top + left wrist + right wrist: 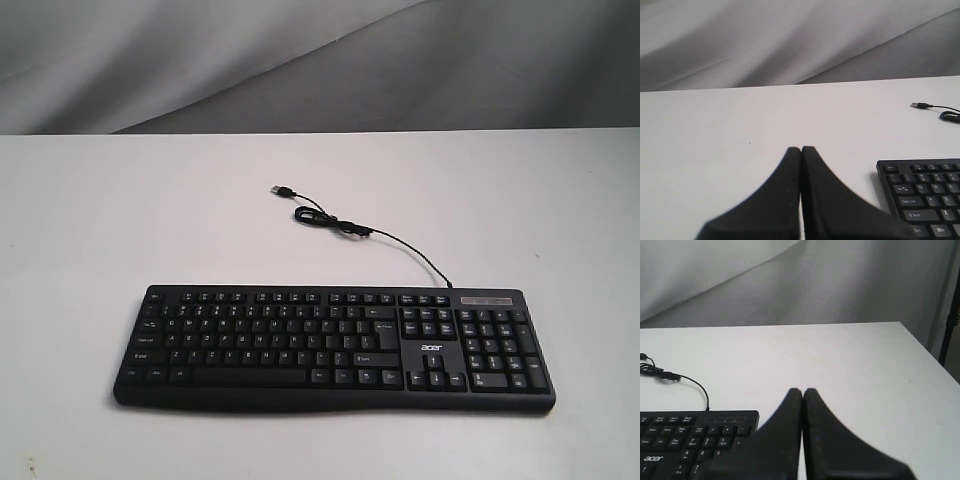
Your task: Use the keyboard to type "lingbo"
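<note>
The black keyboard [335, 348] with white legends and an "acer" logo lies flat near the front of the white table [120, 220]. Its thin cable [375, 235] curls behind it and ends in a loose USB plug [282, 189]. Neither arm shows in the exterior view. In the left wrist view my left gripper [801, 149] is shut, empty, off the keyboard's [925, 200] Esc end. In the right wrist view my right gripper [802, 390] is shut, empty, beside the number-pad end of the keyboard [690, 440].
A grey cloth backdrop [300, 60] hangs behind the table. The table's right edge [925, 352] drops off near a dark post [951, 310]. Bare white tabletop lies to the left of, the right of and behind the keyboard.
</note>
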Available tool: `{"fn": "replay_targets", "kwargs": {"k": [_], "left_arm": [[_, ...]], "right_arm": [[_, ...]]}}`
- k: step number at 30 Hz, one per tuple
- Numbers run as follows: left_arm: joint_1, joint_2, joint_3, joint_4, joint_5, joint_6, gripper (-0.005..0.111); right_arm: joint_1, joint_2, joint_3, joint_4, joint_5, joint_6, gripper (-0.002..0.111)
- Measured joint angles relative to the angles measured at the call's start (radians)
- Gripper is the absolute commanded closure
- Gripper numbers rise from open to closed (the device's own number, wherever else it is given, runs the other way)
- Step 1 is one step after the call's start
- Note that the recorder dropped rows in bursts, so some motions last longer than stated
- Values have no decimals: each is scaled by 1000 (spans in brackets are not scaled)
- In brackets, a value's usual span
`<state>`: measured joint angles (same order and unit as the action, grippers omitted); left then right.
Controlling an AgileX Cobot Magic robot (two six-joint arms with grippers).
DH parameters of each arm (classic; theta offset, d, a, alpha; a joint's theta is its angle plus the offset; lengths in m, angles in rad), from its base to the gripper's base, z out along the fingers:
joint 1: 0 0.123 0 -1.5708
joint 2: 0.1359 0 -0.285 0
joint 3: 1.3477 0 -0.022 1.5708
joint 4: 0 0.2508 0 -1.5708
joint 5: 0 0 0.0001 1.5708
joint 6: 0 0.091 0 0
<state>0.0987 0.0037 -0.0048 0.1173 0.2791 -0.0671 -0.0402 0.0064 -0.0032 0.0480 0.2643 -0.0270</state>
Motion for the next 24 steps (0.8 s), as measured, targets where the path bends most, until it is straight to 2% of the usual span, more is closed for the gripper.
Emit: {"fn": "replay_targets", "kwargs": {"k": [5,24], "left_arm": [[0,0,0,0,0,0,106],[0,0,0,0,0,0,106]], "right_arm": [[0,-2,0,0,55,0,108],[0,-2,0,0,63,0,108]]}}
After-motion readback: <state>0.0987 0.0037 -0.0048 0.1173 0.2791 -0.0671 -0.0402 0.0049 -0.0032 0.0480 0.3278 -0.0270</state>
